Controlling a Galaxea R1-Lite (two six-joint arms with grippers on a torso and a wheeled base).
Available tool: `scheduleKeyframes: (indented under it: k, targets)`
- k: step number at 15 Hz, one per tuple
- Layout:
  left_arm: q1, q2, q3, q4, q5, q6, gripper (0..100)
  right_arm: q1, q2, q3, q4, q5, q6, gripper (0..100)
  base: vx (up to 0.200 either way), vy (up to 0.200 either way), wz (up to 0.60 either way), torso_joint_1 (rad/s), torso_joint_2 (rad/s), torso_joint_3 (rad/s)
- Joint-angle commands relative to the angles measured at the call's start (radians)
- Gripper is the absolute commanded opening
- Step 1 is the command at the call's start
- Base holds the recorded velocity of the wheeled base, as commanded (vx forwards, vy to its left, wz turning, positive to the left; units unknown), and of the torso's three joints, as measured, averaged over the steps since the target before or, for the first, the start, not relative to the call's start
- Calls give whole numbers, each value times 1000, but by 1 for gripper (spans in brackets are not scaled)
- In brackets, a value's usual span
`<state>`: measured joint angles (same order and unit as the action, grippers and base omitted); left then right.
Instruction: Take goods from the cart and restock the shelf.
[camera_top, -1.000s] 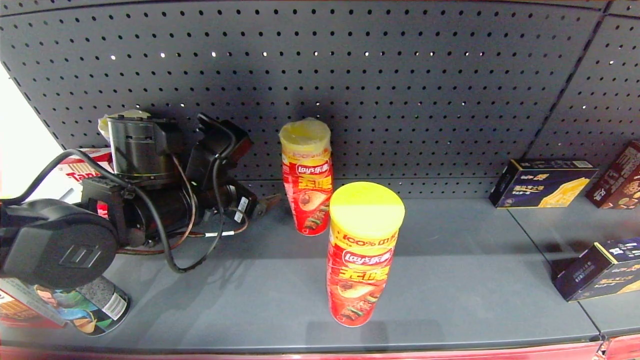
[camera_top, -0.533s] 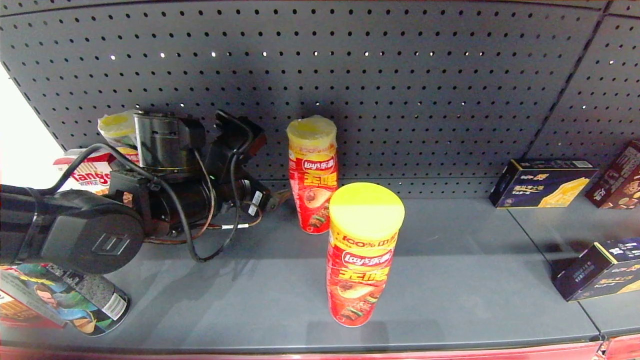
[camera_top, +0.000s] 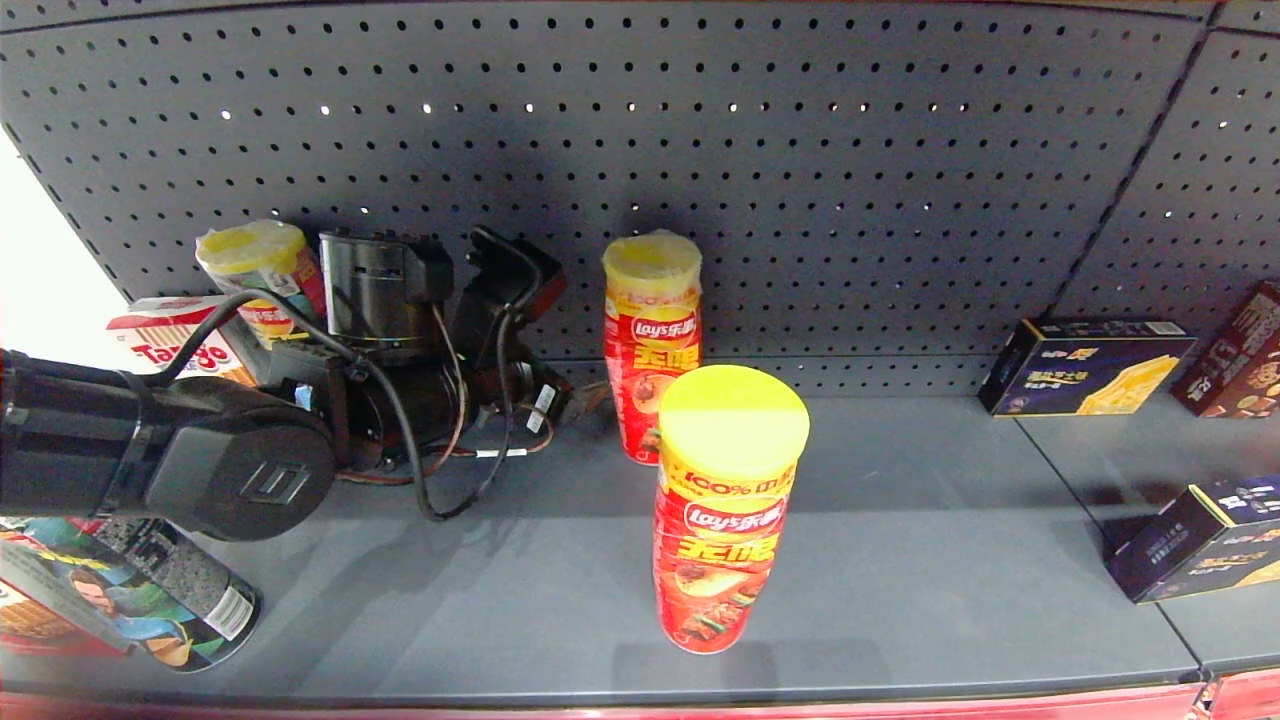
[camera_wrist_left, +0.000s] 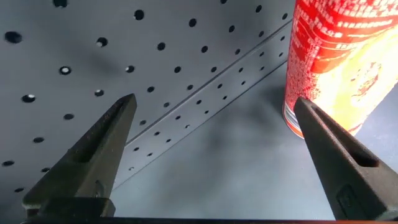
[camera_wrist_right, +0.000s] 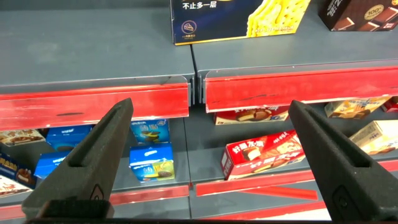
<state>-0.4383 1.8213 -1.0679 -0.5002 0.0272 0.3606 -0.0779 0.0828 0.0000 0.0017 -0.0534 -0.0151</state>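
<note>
On the shelf, one chip canister stands near the front edge, a second canister stands behind it to the left by the back panel, the left pincer sits just left of that far one, and three boxes lie well to the right.

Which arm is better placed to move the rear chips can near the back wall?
Left. The left gripper is open right beside the rear chips can; the right gripper faces the lower shelves, away from it.

Black left arm, looped cables, perhaps metallic wrist, dark tapered fingers
</note>
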Motion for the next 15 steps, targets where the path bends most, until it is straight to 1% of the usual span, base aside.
scheduleKeyframes:
  k: [1, 5, 13, 15]
  targets:
    - [-7, 15, -7, 0, 0, 0, 100, 0, 2, 0, 0, 0, 0, 100, 0, 0, 0, 0, 0, 0]
    - [-22, 23, -18, 0, 2, -2, 100, 0, 2, 0, 0, 0, 0, 100, 0, 0, 0, 0, 0, 0]
    - [-23, 35, -35, 0, 0, 0, 100, 0, 2, 0, 0, 0, 0, 100, 0, 0, 0, 0, 0, 0]
    - [-31, 44, -38, 0, 0, 0, 100, 0, 2, 0, 0, 0, 0, 100, 0, 0, 0, 0, 0, 0]
